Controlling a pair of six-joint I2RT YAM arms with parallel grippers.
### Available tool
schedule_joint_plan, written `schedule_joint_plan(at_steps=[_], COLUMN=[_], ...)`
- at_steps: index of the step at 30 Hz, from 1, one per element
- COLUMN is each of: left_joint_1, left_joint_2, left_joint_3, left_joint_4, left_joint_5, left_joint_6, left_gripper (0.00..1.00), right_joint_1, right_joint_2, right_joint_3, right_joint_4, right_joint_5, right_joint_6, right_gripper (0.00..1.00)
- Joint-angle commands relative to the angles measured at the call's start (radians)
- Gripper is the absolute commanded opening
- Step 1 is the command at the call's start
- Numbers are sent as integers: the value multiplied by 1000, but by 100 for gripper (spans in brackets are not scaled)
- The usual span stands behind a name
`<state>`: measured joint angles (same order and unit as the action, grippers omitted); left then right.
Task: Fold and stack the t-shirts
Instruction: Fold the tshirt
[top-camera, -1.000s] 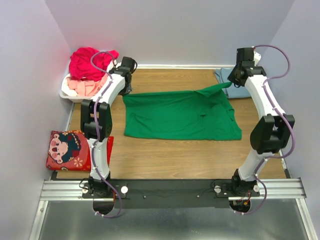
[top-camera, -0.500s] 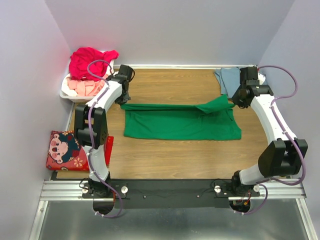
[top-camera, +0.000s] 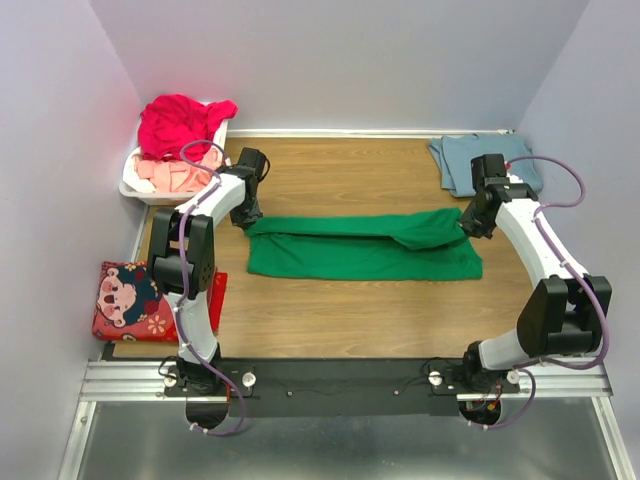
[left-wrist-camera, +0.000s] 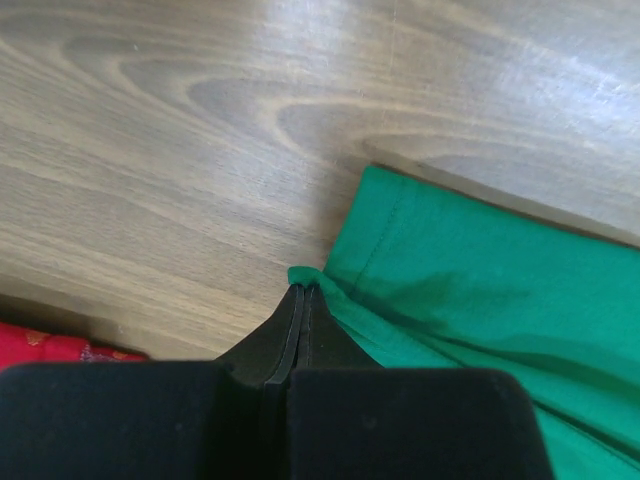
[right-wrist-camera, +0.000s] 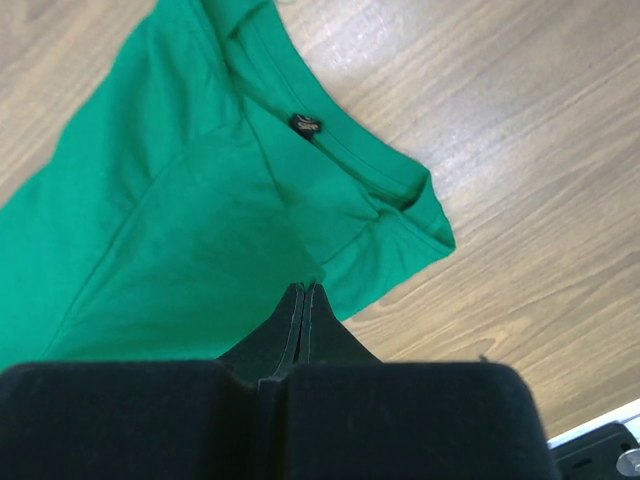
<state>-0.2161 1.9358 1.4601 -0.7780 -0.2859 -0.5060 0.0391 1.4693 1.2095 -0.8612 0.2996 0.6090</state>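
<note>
In the middle of the overhead frame, the green t-shirt (top-camera: 360, 255) lies on the table (top-camera: 350, 325) as a narrow band running left to right. A second ago it was spread much deeper. Since then both arms have lifted its far edge and brought it toward the bottom of the frame, so the cloth now lies doubled over itself.

Your left end effector (left-wrist-camera: 303, 293) is clenched on a corner of green fabric at the band's left end. The wrist view shows its jaws pressed together with the cloth pinched between the tips. Your right end effector (right-wrist-camera: 305, 290) is clenched the same way on the fabric at the band's right end, near the collar and its small dark label.

By my reading, the first lengthwise fold is partly laid. A strip of the lower layer shows below the carried edge, so that edge has not reached the near hem. The right end bunches a little and may need smoothing.

The blue-grey t-shirt (top-camera: 485, 160) lies at the upper right. The magenta-red t-shirt (top-camera: 180, 120) and pale pink t-shirt (top-camera: 165, 175) sit in the white basket (top-camera: 135, 190) at the upper left, not yet folded.
</note>
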Motion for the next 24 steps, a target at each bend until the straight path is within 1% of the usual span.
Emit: schedule_joint_plan(at_steps=[1,14,16,17,19,20,22,24], left_joint_1=[-2,-25,-25,-26,-26,-26,-26,-26], left_joint_2=[-34,29,35,34,29,17,2,-26], left_joint_3=[-41,-26,-24,-24,-27,-32,-41,-40], left_joint_4=[28,31,13,-7,-33,-49,-67,-84], left_joint_5=[31,44,24,16,-15,-22,-53,-68], left_joint_6=[-14,-17,-34,-37,-63,-72,-95,-121], left_gripper=[0,0,3,9,13,15,16,18], right_joint_1=[-10,-8,-10,-10,-10,-10,-10,-10], right_joint_2=[-10,71,79,85,86,88,88,77], right_joint_3=[-34,-68,-77,-80,-88,-91,-91,-93], right_joint_4=[-32,-32,-33,-32,-38,-41,-55,-58], right_joint_5=[58,69,62,56,36,32,32,36], right_joint_6=[28,34,32,32,41,44,66,72], right_gripper=[1,1,1,13,32,48,55,57])
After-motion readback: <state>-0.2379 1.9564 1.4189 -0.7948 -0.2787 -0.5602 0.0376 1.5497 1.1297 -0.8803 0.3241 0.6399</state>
